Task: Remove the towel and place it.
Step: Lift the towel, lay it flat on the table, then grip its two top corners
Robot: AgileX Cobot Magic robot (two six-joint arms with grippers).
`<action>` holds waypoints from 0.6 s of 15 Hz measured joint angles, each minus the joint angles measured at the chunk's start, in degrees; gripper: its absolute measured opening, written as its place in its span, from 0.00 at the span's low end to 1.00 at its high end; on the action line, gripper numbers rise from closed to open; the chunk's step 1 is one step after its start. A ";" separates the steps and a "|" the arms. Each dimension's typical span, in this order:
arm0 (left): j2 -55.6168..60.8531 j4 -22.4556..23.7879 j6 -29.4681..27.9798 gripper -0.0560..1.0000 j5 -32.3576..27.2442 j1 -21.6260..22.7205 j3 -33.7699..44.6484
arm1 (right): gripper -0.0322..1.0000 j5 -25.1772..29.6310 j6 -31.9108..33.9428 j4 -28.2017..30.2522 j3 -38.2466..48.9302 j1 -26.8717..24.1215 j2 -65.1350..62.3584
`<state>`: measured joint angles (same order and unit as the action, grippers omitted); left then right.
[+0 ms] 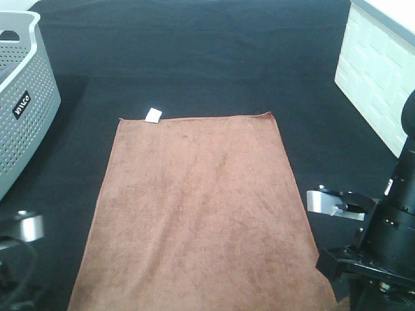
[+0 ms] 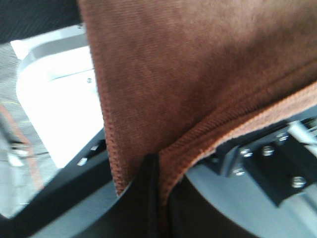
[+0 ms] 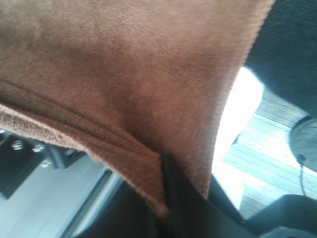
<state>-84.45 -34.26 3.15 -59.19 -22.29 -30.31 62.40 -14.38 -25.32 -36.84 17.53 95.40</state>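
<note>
The brown towel (image 1: 194, 207) lies spread flat on the black table, with its white tag (image 1: 153, 115) at the far left corner. Its near edge runs off the bottom of the exterior view. In the left wrist view my left gripper (image 2: 157, 166) is shut on the towel (image 2: 198, 74), with a stitched corner pinched against a black finger (image 2: 146, 183). In the right wrist view my right gripper (image 3: 166, 166) is likewise shut on the other near corner of the towel (image 3: 124, 74). Neither gripper's tips show in the exterior view.
A grey perforated basket (image 1: 26, 97) stands at the far left of the table. A white tiled block (image 1: 376, 71) sits at the far right. The left arm (image 1: 19, 253) and the right arm (image 1: 382, 240) flank the towel's near end.
</note>
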 joint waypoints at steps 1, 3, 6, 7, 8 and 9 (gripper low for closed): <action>-1.72 1.15 -0.69 0.05 0.57 -2.64 -1.55 | 0.03 -0.17 0.00 0.92 0.06 0.00 0.17; -6.19 3.84 -2.29 0.05 1.09 -7.10 -5.04 | 0.03 -0.86 -0.06 2.41 0.06 -0.11 0.23; -9.51 5.61 -3.67 0.05 1.09 -10.03 -8.82 | 0.03 -3.04 -0.80 3.21 0.74 -0.40 0.29; -9.80 5.84 -3.84 0.05 1.09 -10.26 -9.63 | 0.03 -3.09 -1.15 3.21 0.97 -0.46 0.29; -9.80 5.96 -3.95 0.05 1.09 -10.26 -10.08 | 0.03 -3.15 -1.43 3.21 1.03 -0.46 0.29; -9.80 6.13 -4.07 0.05 0.86 -10.26 -10.14 | 0.04 -3.15 -1.43 3.21 1.03 -0.46 0.29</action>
<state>-94.25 -28.13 -0.92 -58.33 -32.54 -40.45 59.24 -15.81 -22.12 -35.81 17.07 95.68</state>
